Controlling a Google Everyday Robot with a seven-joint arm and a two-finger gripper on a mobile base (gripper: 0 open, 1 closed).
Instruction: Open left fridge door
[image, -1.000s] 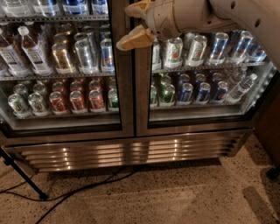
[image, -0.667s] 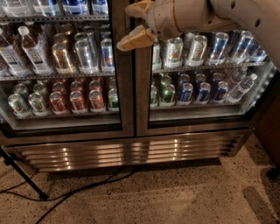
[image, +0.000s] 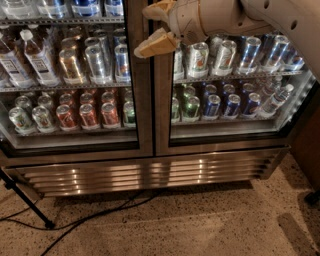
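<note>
Tan fingers (image: 156, 44) of the gripper (image: 142, 30) stand spread apart, holding nothing, at the upper centre of the frame, in front of the seam where the two doors meet. The lower finger lies over the left door's (image: 75, 75) right edge, though I cannot tell whether it touches the metal. That door fills the left half of the frame and is shut, its handle strip (image: 145, 105) running down just left of the seam. I judge it heavy and stiff: it is glass in a steel frame, probably held by a seal, so it should need a firm, steady pull before swinging on its left hinge. The brushed steel looks slippery, so hooking a finger behind the strip seems safer than pinching it, and the glass is no place to press. Counted: one gripper, two fingers, two doors, the other being the right door (image: 235, 90). Behind the left pane are three shelf levels of cans and bottles, too crowded to count surely.
</note>
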